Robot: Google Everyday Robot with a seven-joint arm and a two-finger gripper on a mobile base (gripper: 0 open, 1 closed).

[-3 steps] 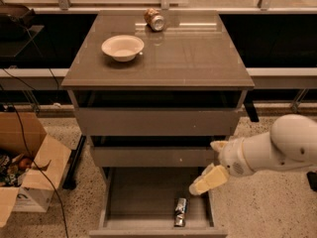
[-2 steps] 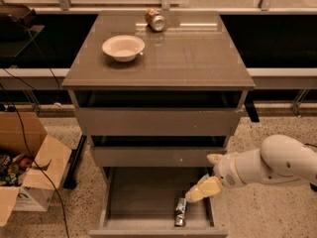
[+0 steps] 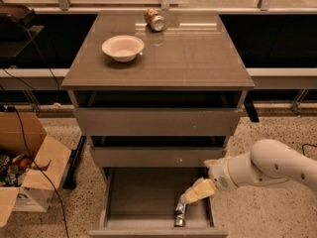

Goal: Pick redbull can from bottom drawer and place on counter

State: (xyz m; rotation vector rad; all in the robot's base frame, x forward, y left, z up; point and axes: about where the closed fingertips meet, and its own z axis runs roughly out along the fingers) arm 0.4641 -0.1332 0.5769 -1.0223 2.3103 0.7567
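1. Silver-blue redbull can [image 3: 180, 215] lies on its side in the bottom drawer [image 3: 133, 197], at the front right. Its long axis runs roughly front to back, and it sits just behind the drawer's front panel.
2. Bottom drawer is pulled out well past the two drawers above it, so its floor is in plain view.
3. The gripper [image 3: 188, 197] is inside the drawer opening, just above and behind the can. Its pale yellow tip angles down and to the left toward the can. It is close to the can, but I can't tell whether it touches.
4. Gripper state: open. Its two fingers are spread wide apart, and nothing is lifted.
5. White arm [image 3: 270, 165] reaches in from the right, over the drawer's right side wall.
6. Middle drawer [image 3: 156, 156] and top drawer [image 3: 158, 122] each stick out a little in steps, with a dark gap showing above each front.
7. The counter [image 3: 198, 53] is glossy and grey-brown. A white bowl [image 3: 123, 47] stands upright left of centre. An orange-tan can [image 3: 154, 20] lies on its side near the back edge, well apart from the bowl.
8. Cardboard box [image 3: 29, 175] sits on the speckled floor [image 3: 267, 217] left of the cabinet with its flaps open. A black cable [image 3: 34, 152] runs across it.
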